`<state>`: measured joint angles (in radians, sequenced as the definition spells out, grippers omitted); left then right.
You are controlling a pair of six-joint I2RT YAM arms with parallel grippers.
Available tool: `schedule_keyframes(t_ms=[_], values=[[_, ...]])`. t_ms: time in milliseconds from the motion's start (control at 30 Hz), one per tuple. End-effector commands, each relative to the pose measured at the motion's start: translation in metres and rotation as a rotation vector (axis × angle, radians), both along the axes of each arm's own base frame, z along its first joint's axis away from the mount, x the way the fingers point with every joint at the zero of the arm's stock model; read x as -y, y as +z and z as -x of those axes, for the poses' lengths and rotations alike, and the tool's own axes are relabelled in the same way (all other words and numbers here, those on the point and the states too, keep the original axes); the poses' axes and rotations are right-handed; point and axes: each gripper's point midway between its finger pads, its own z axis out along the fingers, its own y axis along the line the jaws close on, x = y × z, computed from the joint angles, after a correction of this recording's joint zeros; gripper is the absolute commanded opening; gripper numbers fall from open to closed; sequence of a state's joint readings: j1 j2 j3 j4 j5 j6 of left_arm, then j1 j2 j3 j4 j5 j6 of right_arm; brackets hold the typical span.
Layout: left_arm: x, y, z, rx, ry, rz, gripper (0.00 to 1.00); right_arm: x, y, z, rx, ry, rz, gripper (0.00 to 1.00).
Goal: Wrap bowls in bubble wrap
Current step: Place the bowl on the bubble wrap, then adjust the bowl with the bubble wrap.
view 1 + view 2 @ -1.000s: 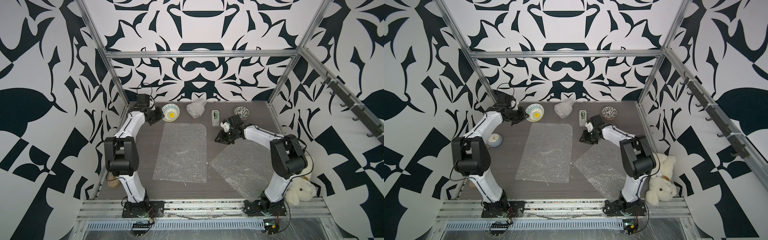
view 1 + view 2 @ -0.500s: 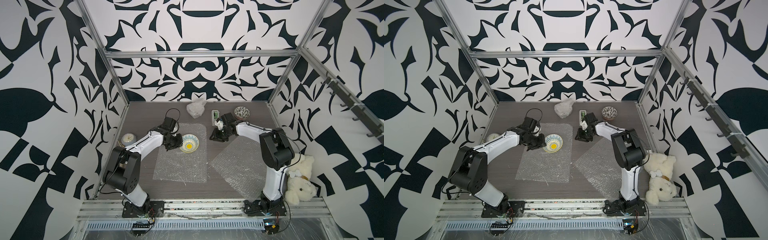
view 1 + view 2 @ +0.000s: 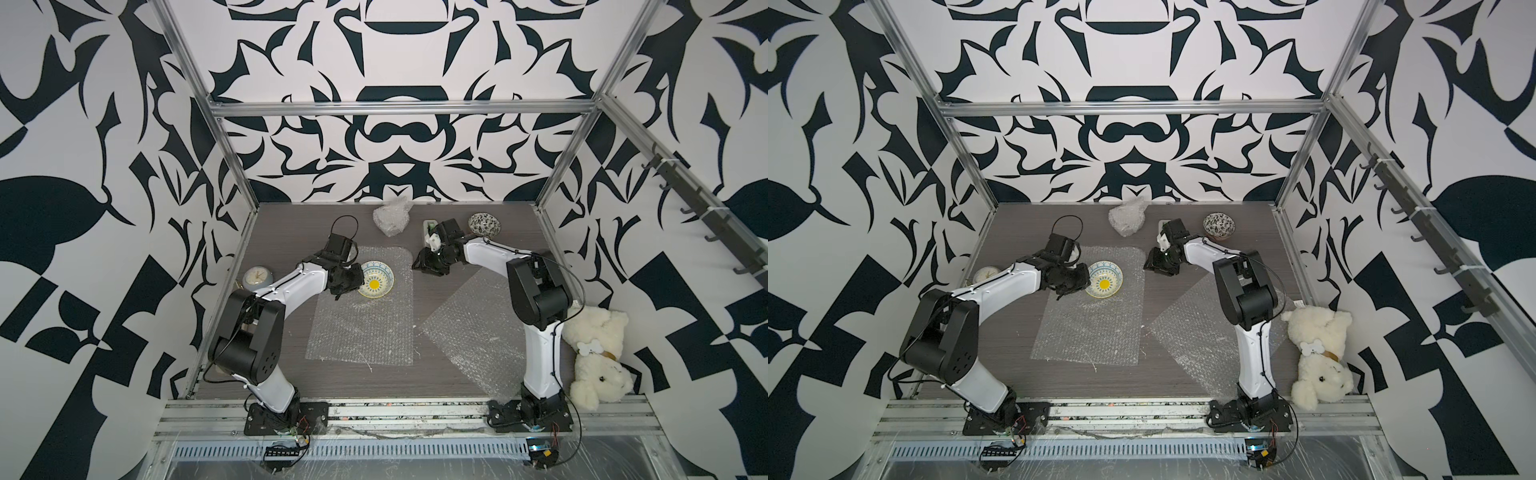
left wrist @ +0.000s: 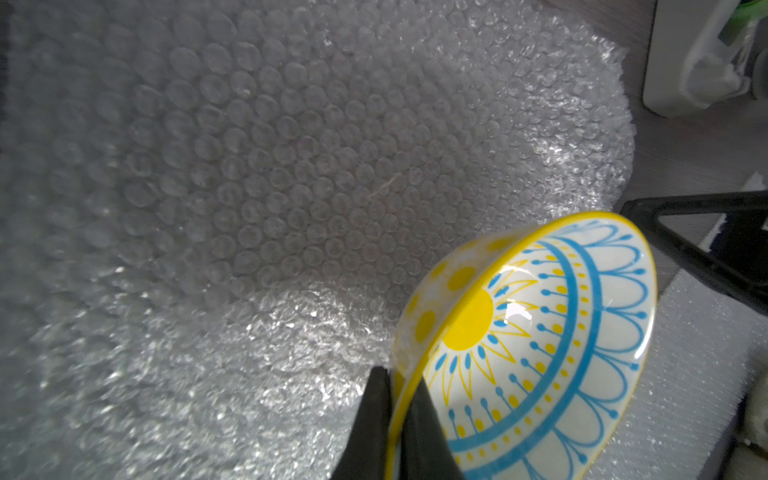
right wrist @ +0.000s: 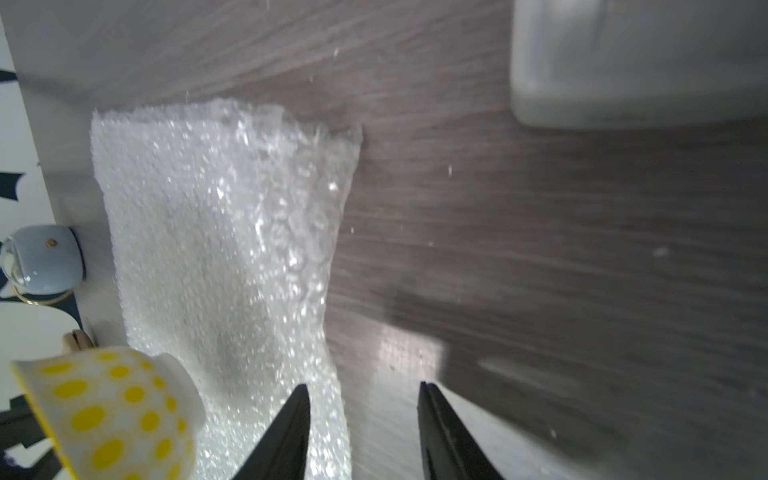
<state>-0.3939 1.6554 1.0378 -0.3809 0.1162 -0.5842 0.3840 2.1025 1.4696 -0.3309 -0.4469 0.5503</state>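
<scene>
A blue-and-yellow patterned bowl [image 3: 375, 279] [image 3: 1104, 279] [image 4: 540, 332] hangs tilted over the far part of the middle bubble wrap sheet [image 3: 361, 328] [image 3: 1092, 328] [image 4: 291, 187]. My left gripper [image 3: 358, 282] [image 3: 1087, 280] [image 4: 399, 386] is shut on its rim. My right gripper [image 3: 417, 264] [image 3: 1148, 266] [image 5: 363, 390] stands open at that sheet's far right edge [image 5: 224, 249], nothing between its fingers. A black-and-white floral bowl [image 3: 484, 223] [image 3: 1219, 224] sits at the back right. A second bubble wrap sheet [image 3: 469, 328] [image 3: 1200, 332] lies at an angle on the right.
A crumpled bubble wrap bundle [image 3: 390, 218] [image 3: 1127, 218] rests at the back middle. The white tape dispenser [image 3: 428, 230] [image 5: 640, 62] stands just behind my right wrist. A small clock [image 3: 257, 277] [image 3: 986, 274] is at the left wall, a teddy bear [image 3: 598, 353] [image 3: 1316, 349] at the right.
My left arm has carried the bowl from the back left corner out over the middle sheet. My right gripper has moved left to the sheet's edge and its jaws have widened.
</scene>
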Motion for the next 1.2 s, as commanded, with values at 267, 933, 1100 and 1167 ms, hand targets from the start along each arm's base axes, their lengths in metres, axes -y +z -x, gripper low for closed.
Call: schedule_keyframes(t_ms=[267, 933, 1100, 1167], values=[[0.005, -0.022, 0.010, -0.066, -0.019, 0.015, 0.02, -0.032, 0.022, -0.042, 0.045, -0.052, -0.150, 0.50], [0.002, -0.031, 0.010, -0.077, -0.014, -0.004, 0.13, -0.086, 0.093, -0.025, 0.164, 0.118, -0.284, 0.15], [0.001, -0.026, 0.011, -0.063, -0.010, -0.004, 0.11, -0.107, 0.102, 0.007, 0.175, 0.205, -0.240, 0.14], [0.000, -0.024, 0.011, -0.060, -0.008, -0.005, 0.12, -0.112, 0.104, 0.016, 0.182, 0.224, -0.223, 0.14]])
